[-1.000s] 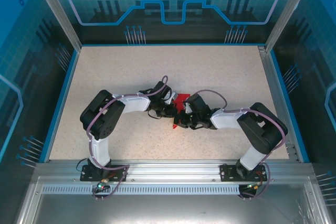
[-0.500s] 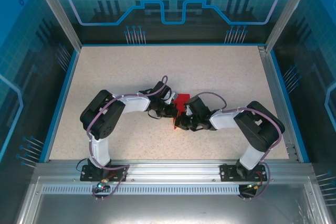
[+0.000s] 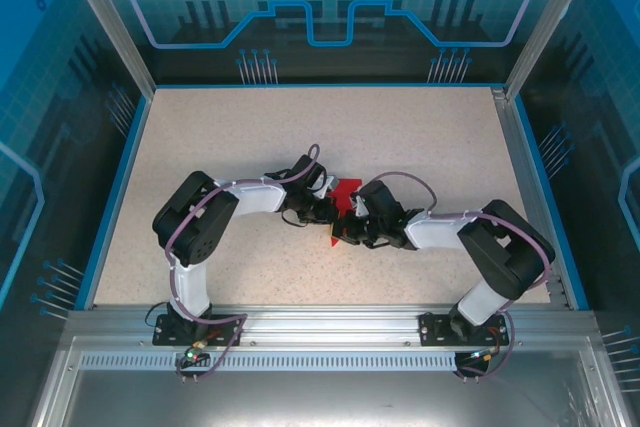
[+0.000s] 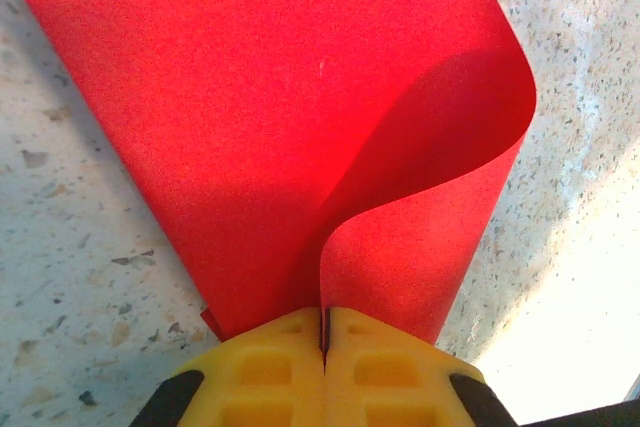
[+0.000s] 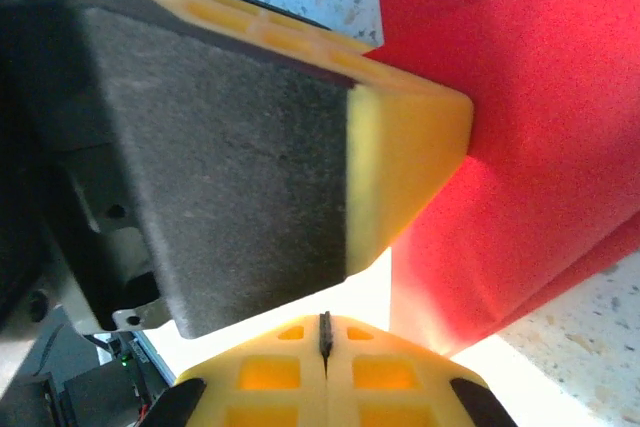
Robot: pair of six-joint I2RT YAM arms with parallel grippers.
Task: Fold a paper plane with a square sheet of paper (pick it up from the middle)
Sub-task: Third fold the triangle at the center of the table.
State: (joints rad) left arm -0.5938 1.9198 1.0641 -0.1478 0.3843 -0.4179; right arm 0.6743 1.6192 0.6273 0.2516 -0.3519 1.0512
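The left gripper (image 4: 325,325) was pressed shut on the paper (image 4: 300,97), at the bottom centre of its wrist view. The right gripper (image 5: 325,332) was pressed together just beside the paper, any grip untellable. Both were seen mid-frame on the table (image 3: 200,127).

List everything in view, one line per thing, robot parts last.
sheet of paper: one, bright red, mid-table between the two tools, one flap curled over
table: one, speckled beige, under the paper
walls: several panels, translucent blue, around the table's far, left and right sides
rail: one, silver, along the near edge
left arm: one, black and white, reaching in from the left
right arm: one, black and white, reaching in from the right
left tool: one, yellow fingers, shut on the paper's edge
right tool: one, yellow fingers, shut, beside the paper
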